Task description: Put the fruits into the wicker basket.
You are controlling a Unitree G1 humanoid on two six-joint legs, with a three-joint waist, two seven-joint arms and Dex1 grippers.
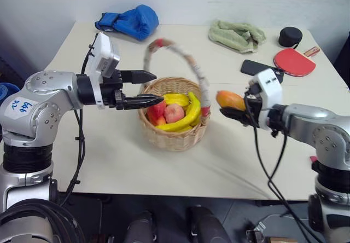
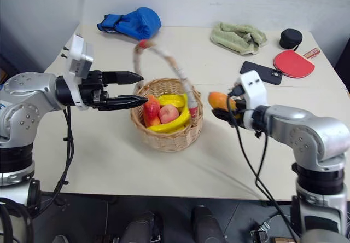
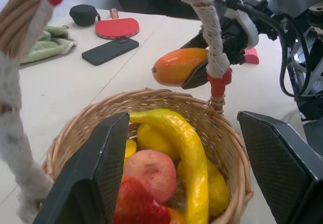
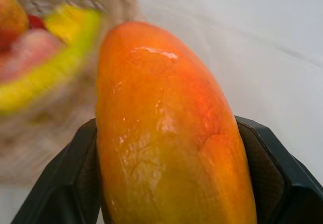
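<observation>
Right gripper clamps mango across middle; glossy, rigid, likely light and slippery. Left gripper open, empty, beside wicker basket.

Silver-grey arms, white wrist housings, black tool fingers, black cables, scribbled white sticker.

Head pair overlooks the table; wrist cameras sit close.
</observation>
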